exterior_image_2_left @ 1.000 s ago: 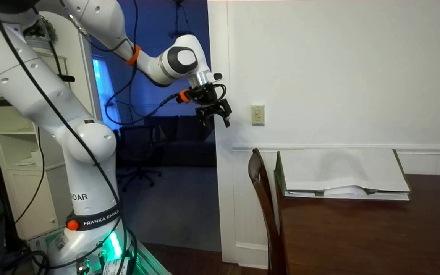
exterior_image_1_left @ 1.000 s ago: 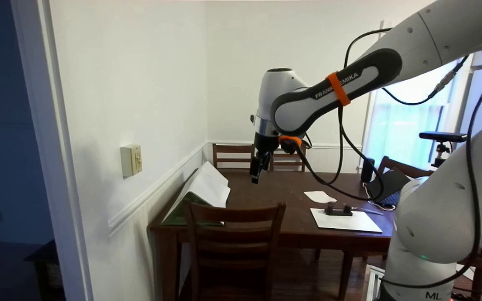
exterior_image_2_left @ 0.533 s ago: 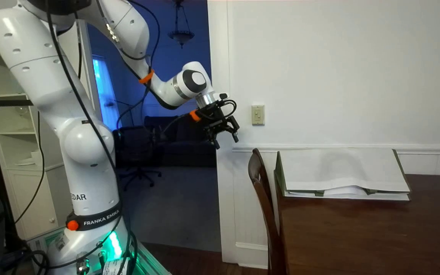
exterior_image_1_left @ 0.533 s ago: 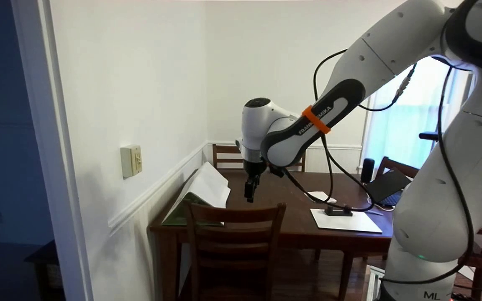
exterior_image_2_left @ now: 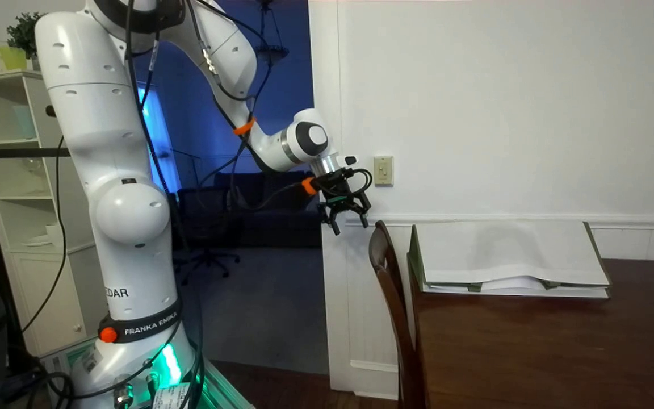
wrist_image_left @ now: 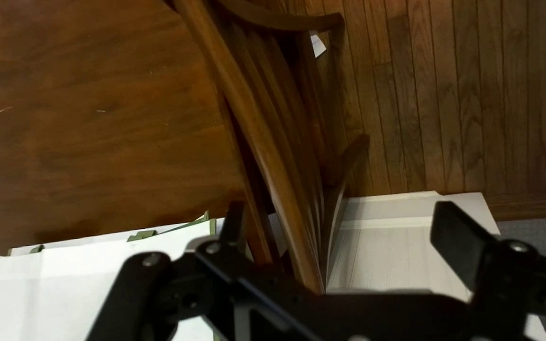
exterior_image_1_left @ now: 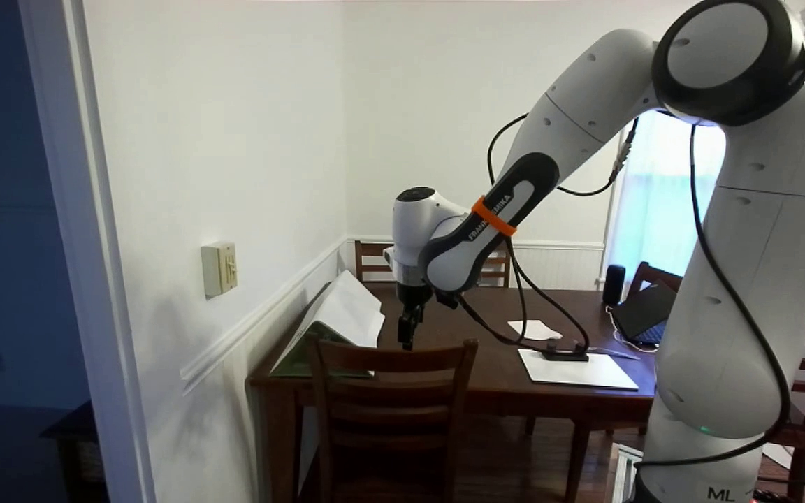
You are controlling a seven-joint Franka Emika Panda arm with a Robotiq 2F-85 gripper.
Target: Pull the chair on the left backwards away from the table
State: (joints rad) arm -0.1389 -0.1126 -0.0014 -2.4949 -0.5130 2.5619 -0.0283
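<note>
The dark brown chair [exterior_image_1_left: 394, 358] stands at the near end of the table [exterior_image_1_left: 472, 318], its back upright. It also shows edge-on in an exterior view [exterior_image_2_left: 390, 284]. My gripper [exterior_image_1_left: 407, 342] is just above the height of the chair's top rail in that same view; in an exterior view [exterior_image_2_left: 351, 228] it hangs beside the top of the chair back. It is open and empty. In the wrist view the fingers [wrist_image_left: 339, 220] are wide apart and the chair's top rail [wrist_image_left: 259, 137] runs down between them, nearer the left finger. No contact shows. The chair's legs are mostly hidden.
An open green folder with white sheets [exterior_image_1_left: 350, 311] lies on the table beside the chair, against the white wall [exterior_image_1_left: 270, 154]. A white board with a dark object [exterior_image_1_left: 577, 374], a paper [exterior_image_1_left: 534, 330] and a laptop [exterior_image_1_left: 643, 314] are farther right. Other chairs [exterior_image_1_left: 378, 255] surround the table.
My gripper has come down and moved toward the chair's top rail, to the left in one exterior view and to the right in another. The chair and table have not moved.
</note>
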